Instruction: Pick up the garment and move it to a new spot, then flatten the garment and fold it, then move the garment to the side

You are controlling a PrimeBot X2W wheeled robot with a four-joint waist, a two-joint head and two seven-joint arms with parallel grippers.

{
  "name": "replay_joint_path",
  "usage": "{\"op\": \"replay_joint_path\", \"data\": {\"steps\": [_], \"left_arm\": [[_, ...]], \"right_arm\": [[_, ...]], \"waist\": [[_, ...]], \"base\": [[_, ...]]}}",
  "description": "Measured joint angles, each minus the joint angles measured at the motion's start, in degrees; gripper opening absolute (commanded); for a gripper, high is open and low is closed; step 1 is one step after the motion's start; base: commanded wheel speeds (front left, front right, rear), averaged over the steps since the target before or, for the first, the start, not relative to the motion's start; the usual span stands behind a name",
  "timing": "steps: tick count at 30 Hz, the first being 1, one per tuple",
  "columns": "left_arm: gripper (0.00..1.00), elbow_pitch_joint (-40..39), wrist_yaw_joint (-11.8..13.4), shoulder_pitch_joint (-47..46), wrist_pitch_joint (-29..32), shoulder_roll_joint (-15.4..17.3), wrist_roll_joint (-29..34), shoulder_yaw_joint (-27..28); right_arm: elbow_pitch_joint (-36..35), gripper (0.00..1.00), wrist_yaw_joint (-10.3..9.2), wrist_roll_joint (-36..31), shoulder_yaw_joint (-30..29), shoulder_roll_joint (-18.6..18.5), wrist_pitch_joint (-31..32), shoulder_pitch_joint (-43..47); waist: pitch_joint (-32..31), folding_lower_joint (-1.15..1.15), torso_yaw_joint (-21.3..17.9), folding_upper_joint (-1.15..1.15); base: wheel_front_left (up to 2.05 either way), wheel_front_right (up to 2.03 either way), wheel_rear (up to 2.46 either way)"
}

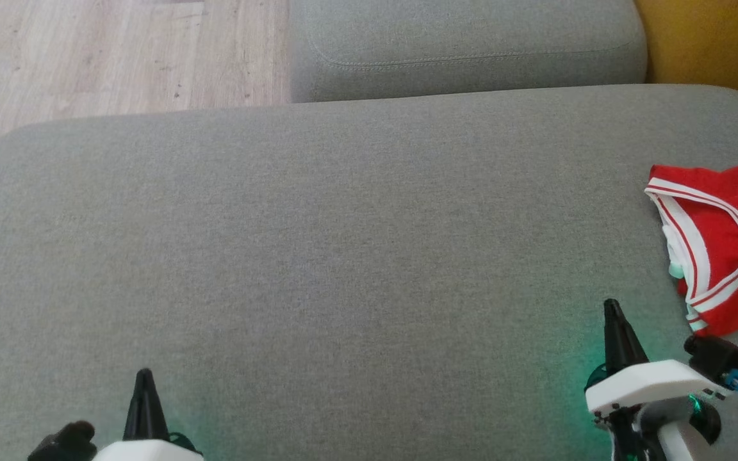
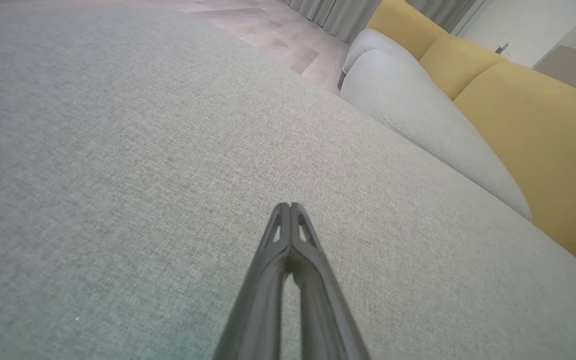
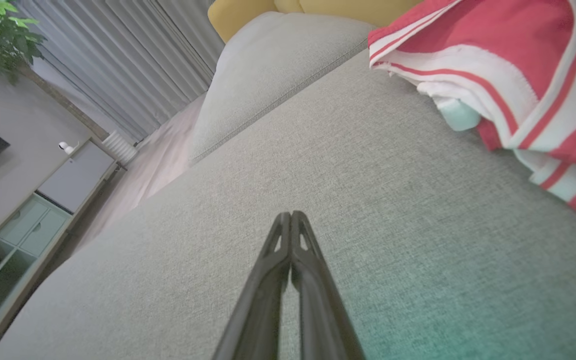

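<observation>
Both grippers, left (image 2: 290, 206) and right (image 3: 291, 215), are pinched closed on nothing above the grey cushion (image 1: 318, 256); red-and-white jersey (image 1: 724, 240) lies bunched near the right one.

One red garment (image 1: 724, 243), two claws (image 1: 145, 372) (image 1: 611, 304), two grey cushions (image 1: 343, 256) (image 1: 465, 45), one yellow sofa (image 1: 708, 45)

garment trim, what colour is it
White with thin red stripes on a red garment, clearest in the right wrist view.
</observation>
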Motion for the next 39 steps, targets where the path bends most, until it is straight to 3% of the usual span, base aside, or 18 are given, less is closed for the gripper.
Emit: {"op": "replay_joint_path", "data": {"steps": [39], "left_arm": [[0.00, -2.43, -1.76, -2.50, 6.26, -0.01, -24.80, 2.44]], "right_arm": [[-6.23, 0.00, -0.01, 25.20, -4.04, 0.03, 6.46, 0.08]], "waist": [[-0.36, 0.00, -0.17, 0.00]], "base": [[0.00, 0.00, 0.00]]}}
